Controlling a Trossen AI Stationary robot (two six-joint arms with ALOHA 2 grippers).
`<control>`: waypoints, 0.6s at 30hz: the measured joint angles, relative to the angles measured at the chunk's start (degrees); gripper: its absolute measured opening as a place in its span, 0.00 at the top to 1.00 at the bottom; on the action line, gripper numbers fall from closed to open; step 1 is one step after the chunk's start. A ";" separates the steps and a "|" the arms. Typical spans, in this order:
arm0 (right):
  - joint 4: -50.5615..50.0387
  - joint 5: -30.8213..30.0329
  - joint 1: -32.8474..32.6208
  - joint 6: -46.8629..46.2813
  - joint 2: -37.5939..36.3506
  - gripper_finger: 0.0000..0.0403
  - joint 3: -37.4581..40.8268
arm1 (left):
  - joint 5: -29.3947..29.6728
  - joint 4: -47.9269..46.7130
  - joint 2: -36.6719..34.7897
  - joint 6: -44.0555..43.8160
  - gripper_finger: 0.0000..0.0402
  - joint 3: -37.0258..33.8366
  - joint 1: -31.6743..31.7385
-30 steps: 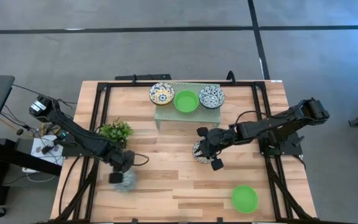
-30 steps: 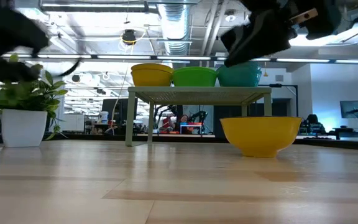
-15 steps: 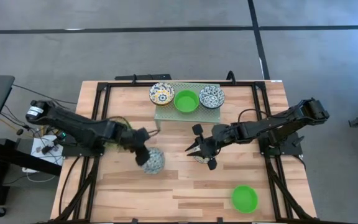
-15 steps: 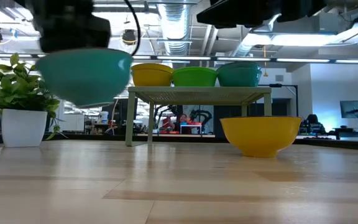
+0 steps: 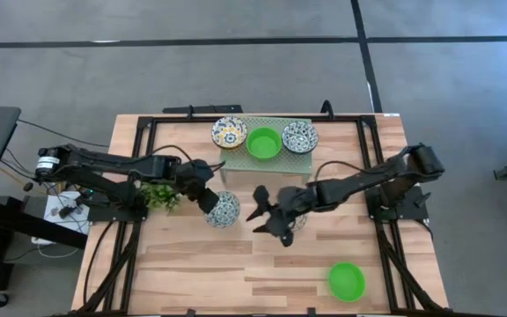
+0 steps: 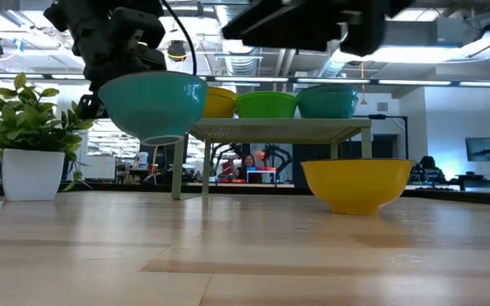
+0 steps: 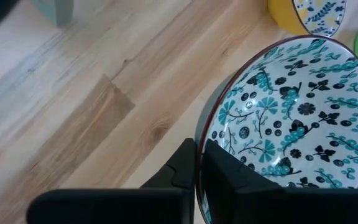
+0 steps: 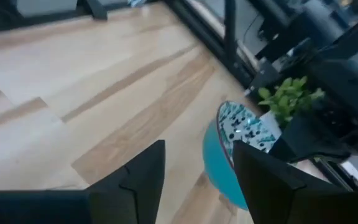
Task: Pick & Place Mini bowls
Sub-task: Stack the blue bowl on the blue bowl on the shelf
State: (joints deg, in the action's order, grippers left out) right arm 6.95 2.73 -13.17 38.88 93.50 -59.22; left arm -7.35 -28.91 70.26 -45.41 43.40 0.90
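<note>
My left gripper is shut on a white mini bowl with a blue floral pattern and a teal outside. It holds the bowl above the table's middle, near the front of the pale green rack. Three bowls stand on the rack: yellow floral, plain green and blue floral. My right gripper is open and empty, just right of the held bowl. A yellow-sided bowl stands on the table, partly under the right arm. Another green bowl sits near the front right. My left gripper pinches the bowl's rim on the side toward the table's left and far edge, with one finger inside the bowl and one outside. The fingers come from the table's left. The bowl is lifted clear of the table, opening upward.
A small leafy plant in a white pot stands under the left arm. Black frame rails run along the table's left and right sides. Bare wood lies along the near edge.
My left gripper has carried the blue floral bowl from the near left of the table up and toward the right and far side, up to the rack's front. My right gripper has moved off the yellow-sided bowl toward the table's left.
</note>
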 joint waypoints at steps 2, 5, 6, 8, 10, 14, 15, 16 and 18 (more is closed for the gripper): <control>-3.86 -0.11 0.26 0.64 2.87 0.55 -4.41 | -0.07 -0.16 -0.02 0.06 0.96 0.00 -0.06; -11.90 -0.25 1.11 0.41 7.09 0.56 -12.14 | 0.22 -0.28 -0.02 0.12 0.95 0.00 -0.48; -15.47 -0.33 1.33 0.29 8.47 0.56 -14.62 | 0.63 -0.32 -0.02 0.33 0.94 0.00 -0.50; -20.13 -0.44 1.92 0.27 11.31 0.57 -19.94 | 1.28 -0.42 -0.02 1.09 0.94 0.00 -0.50; -25.35 -0.37 2.50 0.24 13.89 0.58 -24.88 | 1.73 -0.55 -0.02 1.59 0.95 0.00 -0.47; -33.55 -0.21 3.65 0.29 19.02 0.60 -33.12 | 1.99 -0.56 -0.02 2.07 0.96 -0.02 -0.47; -35.54 0.05 3.84 0.54 20.20 0.60 -34.61 | 1.98 -0.55 -0.02 2.07 0.96 -0.02 -0.49; -36.11 0.12 4.10 0.68 21.46 0.61 -36.21 | 1.97 -0.57 -0.04 2.11 0.95 -0.02 -0.50; -38.54 0.30 4.49 0.68 23.19 0.62 -38.73 | 1.97 -0.55 -0.04 3.00 0.94 -0.02 -0.50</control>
State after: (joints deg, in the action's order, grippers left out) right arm -31.59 3.03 -8.68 39.57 116.69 -97.95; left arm -5.39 -29.46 70.22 -42.41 43.38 0.40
